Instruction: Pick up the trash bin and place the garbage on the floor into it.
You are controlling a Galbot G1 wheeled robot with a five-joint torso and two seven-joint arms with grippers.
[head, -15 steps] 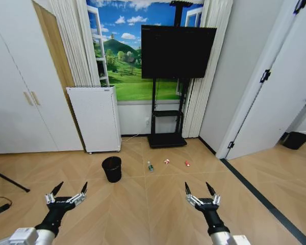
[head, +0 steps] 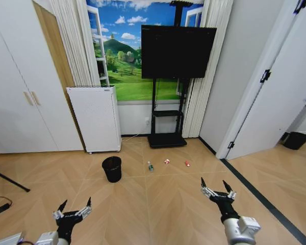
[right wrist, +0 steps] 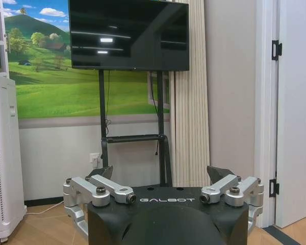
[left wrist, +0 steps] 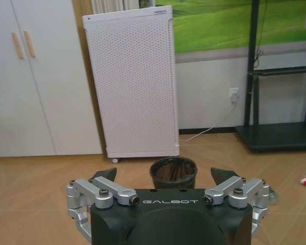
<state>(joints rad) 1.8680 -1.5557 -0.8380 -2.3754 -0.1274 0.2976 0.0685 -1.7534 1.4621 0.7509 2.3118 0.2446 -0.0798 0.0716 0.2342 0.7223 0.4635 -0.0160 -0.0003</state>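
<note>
Early stage; nothing yet grasped. Bin [head: 111, 169] upright on the floor [head: 158, 204], just in front of the white appliance [head: 95, 118], untouched and well apart from both claws. Bottle [head: 150, 166] just to the right of the bin; wrapper wad [head: 167, 161] beyond the bottle; red packet [head: 187, 163] farthest from the bin, all three loose on the floor in a rough row and none inside the bin. Left claw [head: 72, 209] spread and empty, nearer the robot than the bin and pointed toward it, with the bin seen between its tips in the wrist view. Right claw [head: 217, 188] spread and empty, nearer the robot than the packet, aimed toward the TV stand [head: 166, 138]. Judged remaining: bin pickup, then all three litter items into it.
</note>
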